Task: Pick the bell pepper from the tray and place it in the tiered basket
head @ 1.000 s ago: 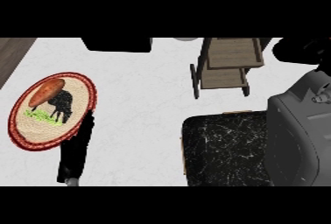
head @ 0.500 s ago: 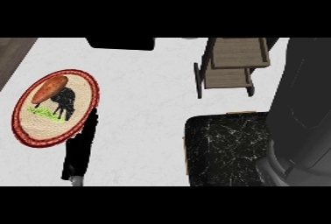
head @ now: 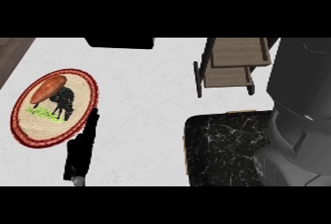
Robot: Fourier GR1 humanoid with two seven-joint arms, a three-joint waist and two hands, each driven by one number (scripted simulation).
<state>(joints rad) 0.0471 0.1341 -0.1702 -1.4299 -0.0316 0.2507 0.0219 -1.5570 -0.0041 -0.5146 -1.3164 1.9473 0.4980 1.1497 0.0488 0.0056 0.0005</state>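
Observation:
A round woven tray [head: 26, 131] with a red rim lies at the left of the counter. On it is an orange-brown vegetable [head: 48, 88]. My left hand [head: 65, 98] is at the tray's right rim. The wooden tiered basket [head: 236, 65] stands at the back right, apart from the tray. My right arm fills the right edge, and its hand is out of view.
A black marble block [head: 226, 148] sits at the front right, below the basket. A dark object [head: 119, 42] lies at the counter's far edge. A wooden strip [head: 9, 52] runs along the back left corner. White countertop [head: 142, 109] lies between tray and basket.
My right arm has stayed at the right edge. The left hand has stayed at the tray's right rim.

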